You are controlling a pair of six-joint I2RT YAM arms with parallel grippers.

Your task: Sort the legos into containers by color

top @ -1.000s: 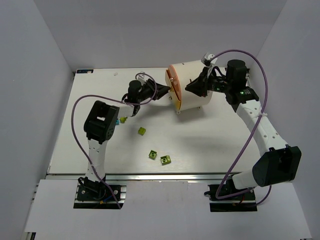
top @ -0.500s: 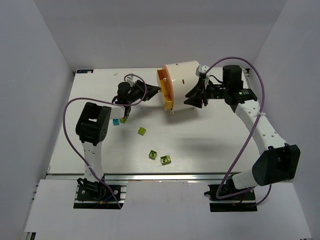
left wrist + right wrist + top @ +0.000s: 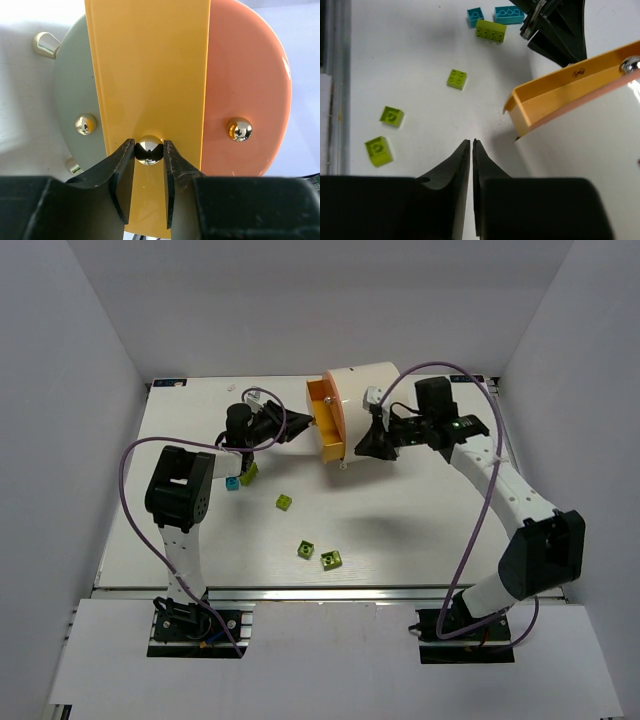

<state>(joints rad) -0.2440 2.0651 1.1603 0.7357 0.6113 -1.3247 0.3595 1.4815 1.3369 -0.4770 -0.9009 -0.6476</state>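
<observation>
Left wrist view: left tool (image 3: 149, 146) clamped on the brass knob (image 3: 149, 151) of the drum's (image 3: 250, 75) yellow drawer (image 3: 150, 65).

Legos in sight: six. Lime legos (image 3: 457, 79): four – one long, three square. Teal legos (image 3: 508, 14): two, one larger. Drum (image 3: 355, 388): one. Coloured panels on its end: three – grey-green panel (image 3: 75, 85), yellow panel (image 3: 150, 65), salmon panel (image 3: 245, 75). Round brass knobs (image 3: 239, 129): three, one per panel, middle knob (image 3: 149, 149) among them. Brass feet (image 3: 45, 44): two seen. Arms (image 3: 510, 490): two. Grippers: two, left gripper (image 3: 149, 152), right gripper (image 3: 471, 144).
</observation>
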